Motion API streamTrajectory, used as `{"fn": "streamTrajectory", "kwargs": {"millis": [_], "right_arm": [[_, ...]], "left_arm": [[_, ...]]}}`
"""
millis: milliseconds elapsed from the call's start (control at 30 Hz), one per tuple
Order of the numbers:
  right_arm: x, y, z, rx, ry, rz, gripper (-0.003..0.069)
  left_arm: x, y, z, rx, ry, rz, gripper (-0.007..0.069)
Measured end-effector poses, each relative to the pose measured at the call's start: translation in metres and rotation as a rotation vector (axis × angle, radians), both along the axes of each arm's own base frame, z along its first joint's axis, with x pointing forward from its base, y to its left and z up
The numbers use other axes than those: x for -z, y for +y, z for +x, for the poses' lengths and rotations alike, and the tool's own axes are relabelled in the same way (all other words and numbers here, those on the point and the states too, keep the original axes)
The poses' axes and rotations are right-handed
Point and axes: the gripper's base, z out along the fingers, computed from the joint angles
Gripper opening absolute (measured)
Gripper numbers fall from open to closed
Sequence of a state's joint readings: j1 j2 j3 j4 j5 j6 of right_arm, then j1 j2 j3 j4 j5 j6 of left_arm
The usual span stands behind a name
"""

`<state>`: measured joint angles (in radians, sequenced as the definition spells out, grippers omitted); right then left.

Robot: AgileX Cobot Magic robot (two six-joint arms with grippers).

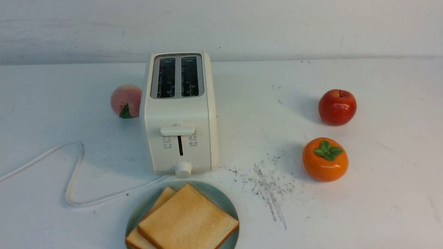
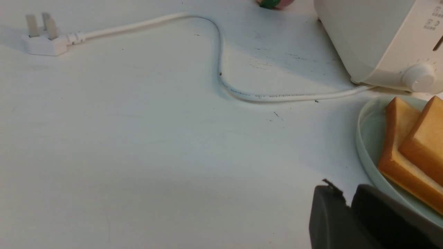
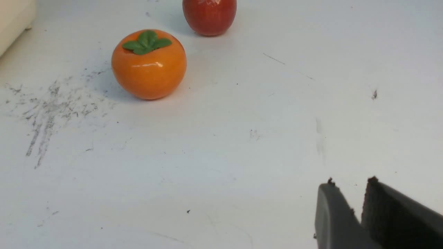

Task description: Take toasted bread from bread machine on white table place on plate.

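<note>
Two slices of toasted bread lie overlapping on the pale blue-green plate (image 1: 219, 196) at the front of the white table (image 1: 375, 207): the upper slice (image 1: 188, 223) covers most of the lower one (image 1: 162, 199). The bread machine (image 1: 178, 115) stands just behind the plate, both slots empty and its lever up. Neither gripper shows in the front view. In the left wrist view my left gripper (image 2: 346, 193) hovers beside the plate's rim (image 2: 367, 138) and the toast (image 2: 398, 155), jaws slightly apart and empty. My right gripper (image 3: 349, 183) hangs over bare table, jaws a little apart, holding nothing.
A peach (image 1: 126, 100) sits left of the toaster. A red apple (image 1: 337, 106) and an orange persimmon (image 1: 325, 159) stand to the right. The white cord (image 1: 74, 174) loops left to its plug (image 2: 43, 39). Grey scratch marks (image 1: 269, 185) lie right of the plate.
</note>
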<state>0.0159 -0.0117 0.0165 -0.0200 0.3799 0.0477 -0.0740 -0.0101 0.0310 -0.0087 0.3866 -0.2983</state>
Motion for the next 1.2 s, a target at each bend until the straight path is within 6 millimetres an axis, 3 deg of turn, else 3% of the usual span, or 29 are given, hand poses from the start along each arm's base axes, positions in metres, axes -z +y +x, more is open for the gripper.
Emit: {"fn": "streamTrajectory", "kwargs": {"millis": [1200], "right_arm": [[0.0001,-0.0001,0.0000,0.002,0.001,0.001,0.0167]], "left_arm": [[0.0000,0.0000,0.0000,0.000,0.000,0.000,0.0120]]}}
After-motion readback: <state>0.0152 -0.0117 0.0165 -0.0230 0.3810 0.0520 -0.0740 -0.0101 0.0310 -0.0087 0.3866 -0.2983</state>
